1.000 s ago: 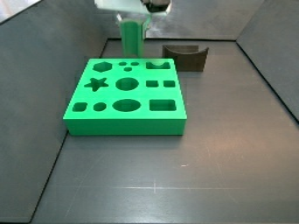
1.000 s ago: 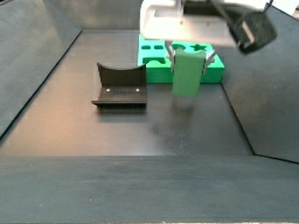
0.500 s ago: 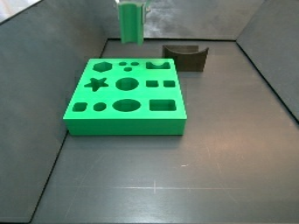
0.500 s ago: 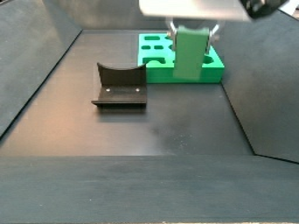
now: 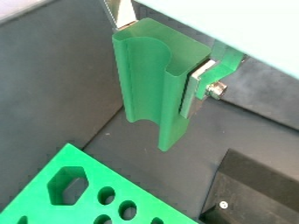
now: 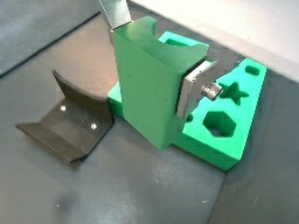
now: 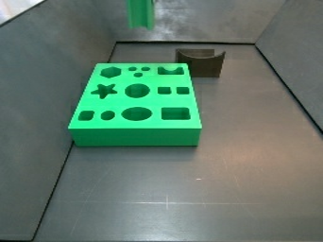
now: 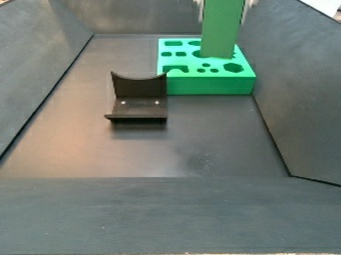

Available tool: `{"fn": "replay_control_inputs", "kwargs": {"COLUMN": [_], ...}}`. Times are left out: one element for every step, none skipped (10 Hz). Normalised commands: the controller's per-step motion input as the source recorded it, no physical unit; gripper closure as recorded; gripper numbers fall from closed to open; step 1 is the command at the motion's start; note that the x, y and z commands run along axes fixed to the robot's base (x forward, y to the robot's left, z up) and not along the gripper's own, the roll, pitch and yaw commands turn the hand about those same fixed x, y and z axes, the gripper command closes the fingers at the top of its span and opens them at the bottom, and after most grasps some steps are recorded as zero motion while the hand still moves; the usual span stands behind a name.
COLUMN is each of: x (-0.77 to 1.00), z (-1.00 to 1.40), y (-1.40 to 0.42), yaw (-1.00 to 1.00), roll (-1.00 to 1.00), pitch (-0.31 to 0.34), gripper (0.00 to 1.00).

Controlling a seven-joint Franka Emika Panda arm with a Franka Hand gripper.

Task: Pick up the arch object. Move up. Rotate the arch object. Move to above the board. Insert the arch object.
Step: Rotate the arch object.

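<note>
Board (image 7: 136, 106) flat on the dark floor, cutouts up. Arch object (image 7: 142, 12) high above the board's far edge in both side views (image 8: 221, 25), upright, clear of the floor and touching nothing below. Gripper (image 5: 158, 52) clamped on the arch object in both wrist views (image 6: 156, 51), silver fingers (image 6: 197, 81) pressed against its sides; gripper itself out of frame in both side views except for its fingertips at the top edge of the second. Fixture (image 7: 202, 61) just past the board's far right corner, apart from it.

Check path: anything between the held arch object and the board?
Nothing visible. The gripper holds the arch object in its jaws, lifted clear. The board has bare cutouts; the fixture stands off to its side.
</note>
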Motion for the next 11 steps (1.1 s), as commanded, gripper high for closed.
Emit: {"fn": "replay_control_inputs", "kwargs": {"x": [0.02, 0.01, 0.01, 0.00, 0.01, 0.01, 0.01, 0.01, 0.01, 0.01, 0.01], "z": [0.61, 0.39, 0.28, 0.00, -0.04, -0.03, -0.02, -0.02, -0.02, -0.01, -0.01], "y": [-0.06, -0.03, -0.03, 0.00, 0.02, 0.02, 0.02, 0.01, 0.01, 0.01, 0.01], "yaw": [0.02, 0.02, 0.02, -1.00, -1.00, -1.00, -1.00, -1.00, -1.00, -1.00, -1.00], "roll": [-0.07, -0.08, -0.08, -0.02, -0.02, -0.03, -0.03, -0.03, -0.03, -0.04, -0.05], "pitch": [0.068, 0.074, 0.072, -0.003, -0.005, -0.007, -0.008, -0.008, -0.008, -0.008, -0.008], "gripper": [1.00, 1.00, 1.00, 1.00, 1.00, 1.00, 1.00, 1.00, 1.00, 1.00, 1.00]}}
